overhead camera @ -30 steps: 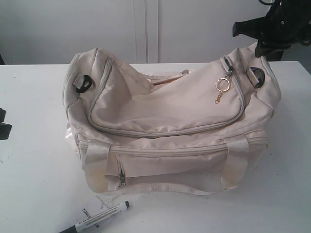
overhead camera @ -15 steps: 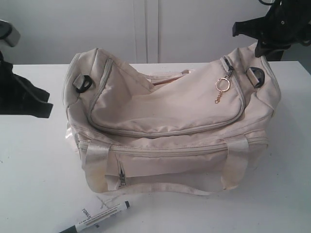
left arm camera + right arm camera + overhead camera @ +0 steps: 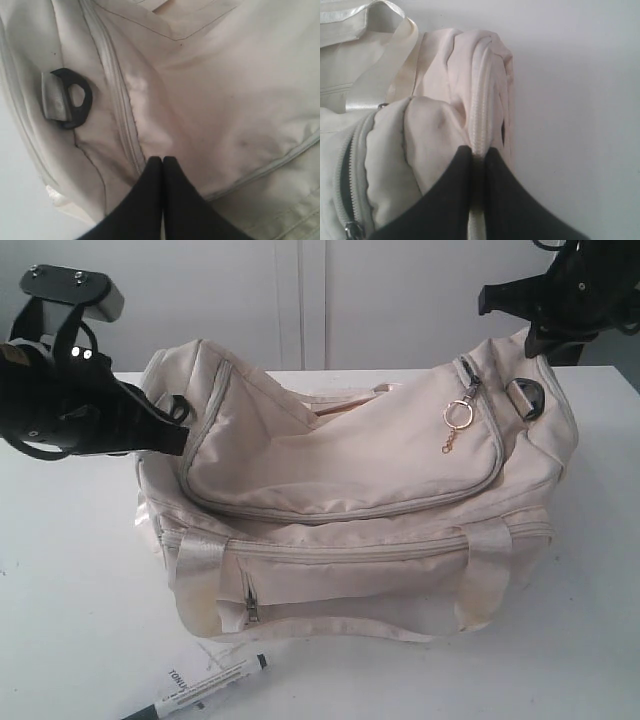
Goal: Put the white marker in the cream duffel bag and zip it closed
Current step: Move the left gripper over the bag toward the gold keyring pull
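Note:
The cream duffel bag (image 3: 350, 500) fills the middle of the table, its top flap (image 3: 340, 465) sagging with a gap along the back edge. In front of the bag, near the table's front edge, lies the white marker (image 3: 205, 690). My left gripper (image 3: 178, 432) (image 3: 162, 159) is shut with nothing in it, its tips over the flap beside the zip (image 3: 117, 95) and near a black strap ring (image 3: 75, 97). My right gripper (image 3: 535, 340) (image 3: 479, 150) is shut on a raised fold of the bag's right end, along its zip (image 3: 479, 100).
A white paper tag (image 3: 188, 672) lies under the marker. A gold keychain (image 3: 456, 425) hangs from the zip pull on the right of the flap. A second black ring (image 3: 525, 398) sits at the bag's right end. White table (image 3: 70, 590) surrounds the bag.
My left arm has swung in from the left edge of the scene to the bag's left end. The right gripper, bag and marker have not moved.

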Action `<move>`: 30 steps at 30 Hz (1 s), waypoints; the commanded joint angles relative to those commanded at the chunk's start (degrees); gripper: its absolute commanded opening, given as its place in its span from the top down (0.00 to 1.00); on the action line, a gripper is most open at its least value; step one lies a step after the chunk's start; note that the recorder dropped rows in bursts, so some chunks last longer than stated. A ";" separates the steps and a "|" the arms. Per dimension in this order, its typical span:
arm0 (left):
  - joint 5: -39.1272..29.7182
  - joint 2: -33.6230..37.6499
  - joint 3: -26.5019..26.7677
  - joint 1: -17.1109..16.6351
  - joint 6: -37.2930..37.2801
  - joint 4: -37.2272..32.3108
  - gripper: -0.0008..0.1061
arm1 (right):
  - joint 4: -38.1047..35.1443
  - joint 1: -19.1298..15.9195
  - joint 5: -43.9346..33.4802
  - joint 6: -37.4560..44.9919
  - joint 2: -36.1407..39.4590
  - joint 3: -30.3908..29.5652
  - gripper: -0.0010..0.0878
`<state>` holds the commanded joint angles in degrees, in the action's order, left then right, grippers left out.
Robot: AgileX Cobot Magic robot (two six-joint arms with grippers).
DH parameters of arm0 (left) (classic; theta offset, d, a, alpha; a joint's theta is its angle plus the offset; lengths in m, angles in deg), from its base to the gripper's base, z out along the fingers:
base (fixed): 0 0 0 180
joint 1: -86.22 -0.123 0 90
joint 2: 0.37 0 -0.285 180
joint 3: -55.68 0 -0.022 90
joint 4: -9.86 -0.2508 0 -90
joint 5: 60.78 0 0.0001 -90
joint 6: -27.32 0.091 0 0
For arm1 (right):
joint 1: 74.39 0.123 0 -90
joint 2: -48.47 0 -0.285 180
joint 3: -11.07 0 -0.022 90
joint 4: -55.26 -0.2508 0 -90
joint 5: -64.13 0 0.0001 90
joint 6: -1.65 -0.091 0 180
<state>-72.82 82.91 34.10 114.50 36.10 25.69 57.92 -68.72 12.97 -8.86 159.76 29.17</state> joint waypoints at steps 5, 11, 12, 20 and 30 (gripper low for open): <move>-0.42 1.79 2.50 0.39 0.00 0.00 0.99 | 0.00 0.00 0.00 0.00 0.00 0.00 0.99; -2.88 3.93 5.86 0.50 0.00 0.26 0.99 | 0.00 0.00 0.13 0.00 0.00 0.00 0.99; -3.20 4.24 6.21 0.50 0.00 0.26 0.99 | 0.00 0.00 0.13 0.00 0.00 0.00 0.99; -4.35 6.92 9.44 0.50 0.00 0.92 0.99 | 0.00 0.00 0.11 -0.10 0.00 0.00 0.99; -4.71 10.09 12.39 0.50 0.27 4.65 0.99 | 0.00 0.00 0.11 -0.10 0.00 0.00 0.99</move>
<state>-77.52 93.00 46.49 115.00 36.37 30.34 57.92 -68.72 13.08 -8.96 159.76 29.17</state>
